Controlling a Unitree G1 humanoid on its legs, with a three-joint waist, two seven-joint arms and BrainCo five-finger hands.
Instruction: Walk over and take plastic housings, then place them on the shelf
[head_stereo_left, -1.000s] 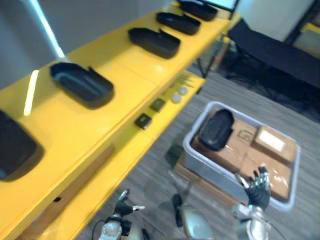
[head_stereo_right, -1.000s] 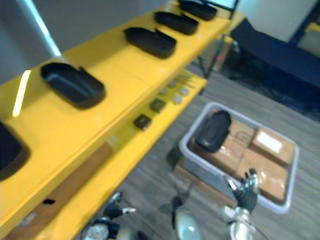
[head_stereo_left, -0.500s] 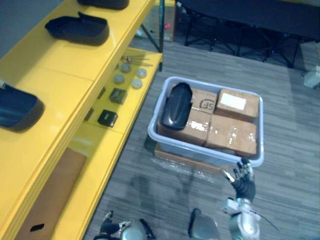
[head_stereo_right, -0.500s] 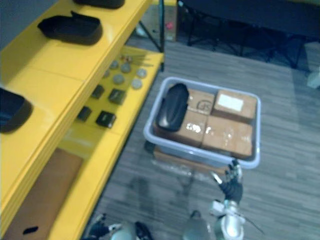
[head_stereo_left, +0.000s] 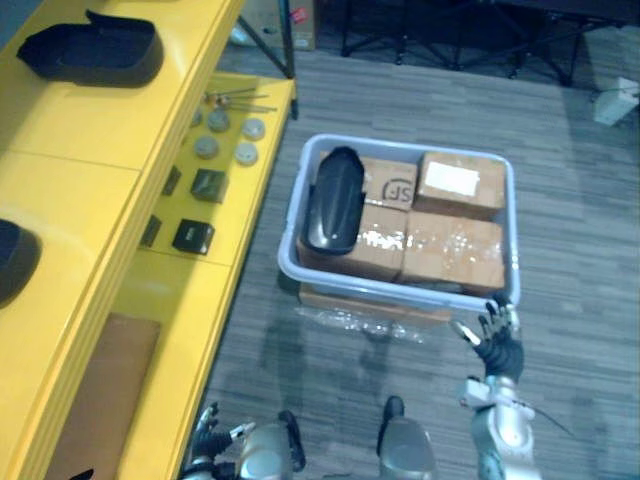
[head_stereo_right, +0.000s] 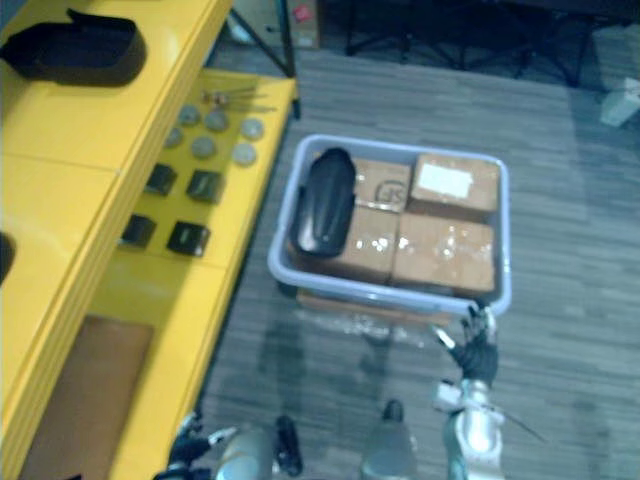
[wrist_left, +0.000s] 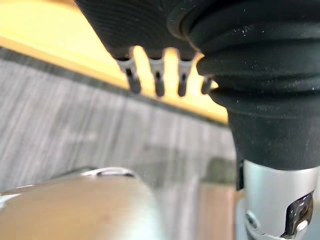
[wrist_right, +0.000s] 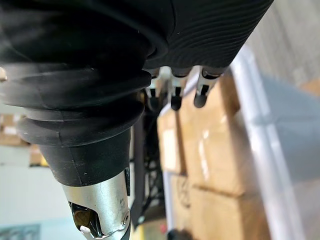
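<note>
A black plastic housing (head_stereo_left: 335, 200) lies in the left part of a grey-blue bin (head_stereo_left: 400, 294) on the floor, resting on cardboard boxes (head_stereo_left: 450, 245). Two more black housings (head_stereo_left: 95, 50) stand on the top of the yellow shelf (head_stereo_left: 80, 150) at the left, one cut off by the edge (head_stereo_left: 12, 260). My right hand (head_stereo_left: 497, 345) is open with fingers spread, just in front of the bin's near right corner and touching nothing. My left hand (head_stereo_left: 215, 440) hangs open low beside the shelf's front edge. Straight fingers (wrist_left: 157, 80) show in the left wrist view, and fingers (wrist_right: 175, 97) before the boxes in the right wrist view.
The shelf's lower level carries small black blocks (head_stereo_left: 192, 236), round discs (head_stereo_left: 225, 135) and a brown board (head_stereo_left: 100, 390). Dark table legs (head_stereo_left: 450, 40) stand beyond the bin. Grey floor (head_stereo_left: 330, 370) lies open between me and the bin.
The camera has swung from the shelf toward the bin, which now sits near the middle and looks closer. My right hand stays raised by the bin's near rim.
</note>
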